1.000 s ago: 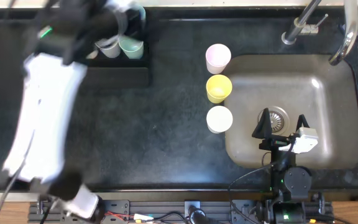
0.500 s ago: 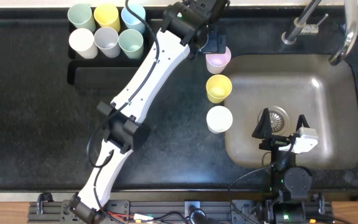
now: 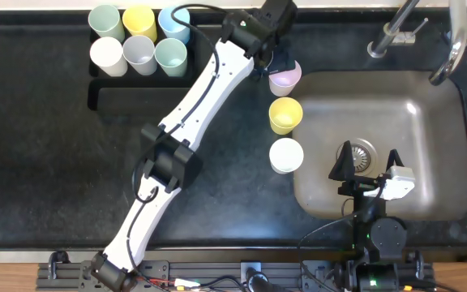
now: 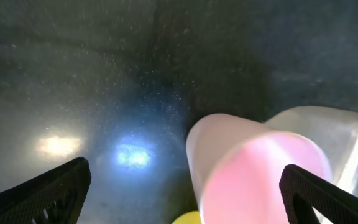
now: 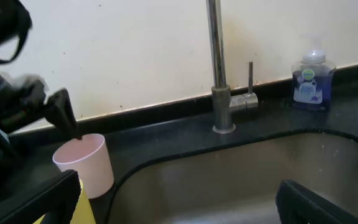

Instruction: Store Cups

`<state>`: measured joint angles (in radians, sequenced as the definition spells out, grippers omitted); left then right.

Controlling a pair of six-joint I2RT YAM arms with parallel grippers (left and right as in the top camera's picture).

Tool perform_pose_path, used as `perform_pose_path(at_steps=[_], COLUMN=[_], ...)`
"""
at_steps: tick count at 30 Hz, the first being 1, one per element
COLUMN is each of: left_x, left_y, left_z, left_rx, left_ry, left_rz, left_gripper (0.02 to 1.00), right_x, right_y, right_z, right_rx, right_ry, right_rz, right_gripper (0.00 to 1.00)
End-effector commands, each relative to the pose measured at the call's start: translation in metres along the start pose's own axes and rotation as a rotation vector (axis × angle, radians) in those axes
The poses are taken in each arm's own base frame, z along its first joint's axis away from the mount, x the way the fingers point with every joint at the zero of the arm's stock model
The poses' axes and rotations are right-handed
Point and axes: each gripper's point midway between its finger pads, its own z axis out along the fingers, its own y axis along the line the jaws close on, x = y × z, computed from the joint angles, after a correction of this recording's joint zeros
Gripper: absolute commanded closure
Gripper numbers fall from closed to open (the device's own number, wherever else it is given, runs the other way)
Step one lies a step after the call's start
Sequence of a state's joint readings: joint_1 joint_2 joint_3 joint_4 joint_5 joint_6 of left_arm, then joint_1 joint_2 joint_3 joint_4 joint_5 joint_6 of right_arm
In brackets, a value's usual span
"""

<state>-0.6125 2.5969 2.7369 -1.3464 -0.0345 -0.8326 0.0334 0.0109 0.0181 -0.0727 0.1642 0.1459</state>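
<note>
Three cups stand in a row on the dark counter left of the sink: a pink cup (image 3: 287, 78) (image 4: 253, 168) (image 5: 87, 163), a yellow cup (image 3: 285, 114) and a white cup (image 3: 286, 154). My left gripper (image 3: 269, 62) (image 4: 188, 196) is open at the pink cup, which sits between its spread fingers (image 4: 48, 193); one fingertip (image 5: 64, 112) is at the cup's rim. Several cups stand in the black tray (image 3: 140, 99) at the back left. My right gripper (image 3: 369, 162) (image 5: 179, 208) hangs open over the sink, holding nothing.
The steel sink (image 3: 428, 138) fills the right side, with a faucet (image 5: 219, 74) and a blue soap bottle (image 5: 312, 78) behind it. The left arm stretches diagonally across the counter from the bottom left.
The left arm swung from the tray at the back left over to the pink cup, and its gripper has come to the cup's rim. The right arm has not moved.
</note>
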Motion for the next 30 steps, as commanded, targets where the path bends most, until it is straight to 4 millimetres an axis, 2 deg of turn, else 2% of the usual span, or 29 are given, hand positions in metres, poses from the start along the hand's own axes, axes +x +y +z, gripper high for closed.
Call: perform_pose_path(at_steps=[1, 5, 23, 29, 30], left_x=[-0.004, 0.000, 0.019, 0.022, 0.022], left_y=[0.001, 0.009, 0.013, 0.014, 0.014], left_z=[0.000, 0.007, 0.016, 0.026, 0.026], left_rx=[0.015, -0.003, -0.009, -0.017, -0.015], left_ry=[0.007, 0.042, 0.137, 0.155, 0.152], left_rz=[-0.045, -0.054, -0.055, -0.059, -0.058], left_gripper=[0.018, 0.018, 0.029, 0.093, 0.148], right_x=[0.002, 0.002, 0.002, 0.002, 0.002], right_y=[-0.001, -0.001, -0.001, -0.001, -0.001], right_z=[0.000, 0.000, 0.000, 0.000, 0.000], right_rx=[0.004, 0.004, 0.004, 0.004, 0.004], right_ry=[-0.002, -0.002, -0.002, -0.002, -0.002], right_rz=[0.004, 0.004, 0.004, 0.004, 0.004], right_gripper=[0.003, 0.005, 0.005, 0.005, 0.003])
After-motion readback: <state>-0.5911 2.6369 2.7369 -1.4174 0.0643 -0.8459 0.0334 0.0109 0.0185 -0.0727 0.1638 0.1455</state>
